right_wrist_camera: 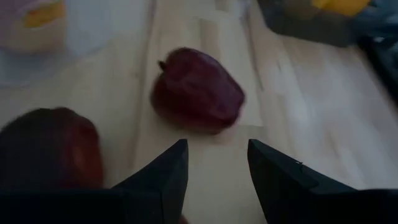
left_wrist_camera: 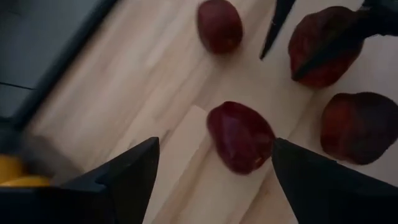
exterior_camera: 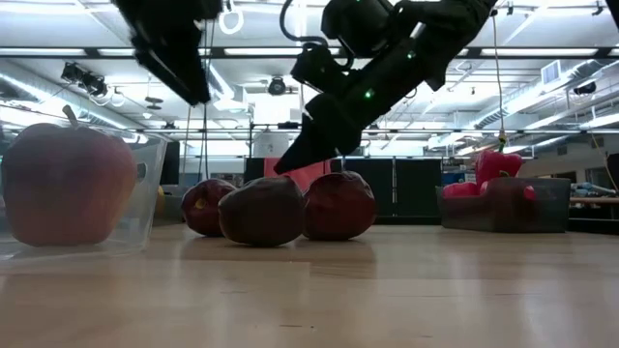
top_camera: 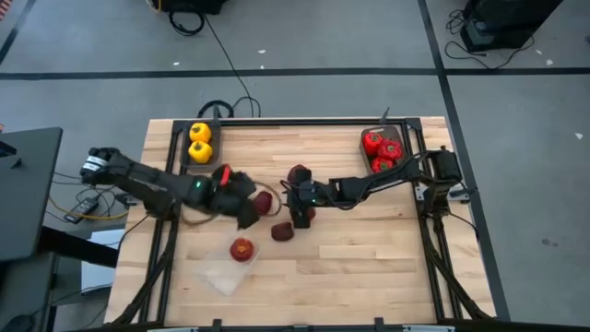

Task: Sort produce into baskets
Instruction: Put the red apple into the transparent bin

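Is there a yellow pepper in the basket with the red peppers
No, in the high view the right basket holds only red peppers, while both yellow peppers sit in the left basket.

Maroon fruits [top_camera: 282,231] mid-table; yellow peppers [top_camera: 199,141], red peppers [top_camera: 382,150] in grey baskets [top_camera: 181,148]

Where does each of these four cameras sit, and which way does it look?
High view: overhead, facing straight down on the table, both arms and the baskets.
Low view: at tabletop height, facing level across dark red fruits; arms descend from above.
Left wrist view: on the left arm, over a fruit between open fingers.
Right wrist view: past the right gripper to the same fruit.
All share the dark red fruits.
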